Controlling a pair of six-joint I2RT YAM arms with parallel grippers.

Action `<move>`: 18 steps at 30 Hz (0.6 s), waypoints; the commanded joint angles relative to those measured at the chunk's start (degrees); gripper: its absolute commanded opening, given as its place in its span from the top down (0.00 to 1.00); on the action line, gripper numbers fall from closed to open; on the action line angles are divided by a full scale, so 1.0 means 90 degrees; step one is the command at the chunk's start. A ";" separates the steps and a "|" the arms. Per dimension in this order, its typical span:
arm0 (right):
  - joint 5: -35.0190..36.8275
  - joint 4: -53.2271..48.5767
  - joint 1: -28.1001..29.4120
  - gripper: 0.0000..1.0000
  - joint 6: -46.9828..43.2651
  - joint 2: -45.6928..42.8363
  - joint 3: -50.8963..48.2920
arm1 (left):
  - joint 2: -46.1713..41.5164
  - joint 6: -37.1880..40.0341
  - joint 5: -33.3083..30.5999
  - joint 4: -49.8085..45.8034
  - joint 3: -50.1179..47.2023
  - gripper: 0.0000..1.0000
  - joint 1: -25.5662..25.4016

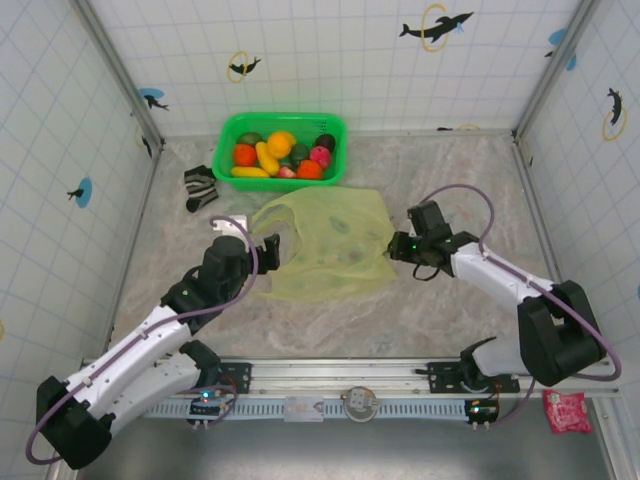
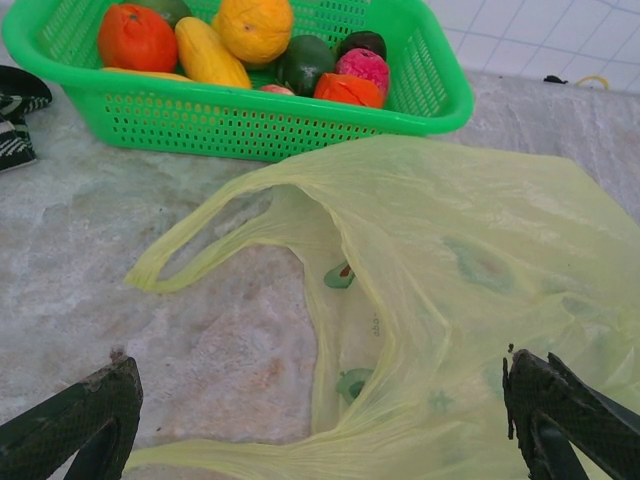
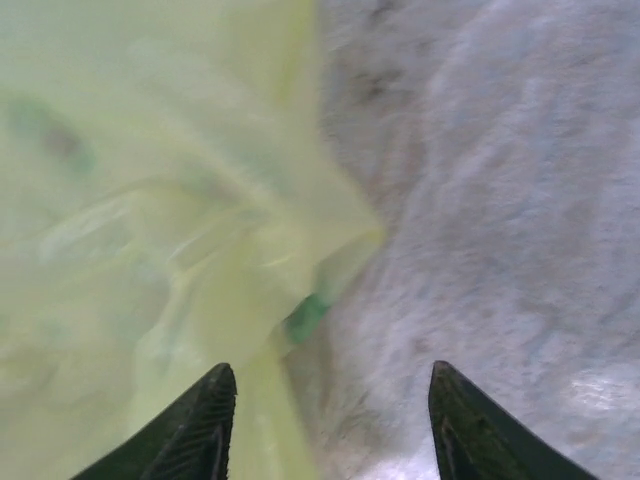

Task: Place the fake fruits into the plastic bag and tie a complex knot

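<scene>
fake fruits [image 1: 270, 158] in green basket [image 2: 240, 120], plastic bag [image 1: 330, 245] beside

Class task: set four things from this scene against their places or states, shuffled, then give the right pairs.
Things:
1. fake fruits
2. plastic bag
3. striped sock
4. left gripper

Places or states:
A. open wide
B. in the green basket
C. spread flat in the middle of the table
D. just left of the basket in the top view

Pairs: 1-B, 2-C, 3-D, 4-A.
</scene>
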 commanded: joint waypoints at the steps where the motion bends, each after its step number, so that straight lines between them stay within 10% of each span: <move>1: -0.0265 0.0062 0.0464 0.42 0.0388 -0.0110 0.0121 | 0.0045 0.0129 0.0002 0.0017 -0.0017 0.05 -0.0002; 8: 0.0172 0.0132 0.0884 0.44 0.0500 0.0295 0.0032 | 0.0007 0.0165 0.0081 0.0017 -0.0039 0.05 -0.0002; 18: 0.1492 -0.0550 0.0317 0.87 -0.0427 0.0613 0.0395 | -0.0090 0.0198 0.0045 0.0024 -0.0098 0.06 -0.0004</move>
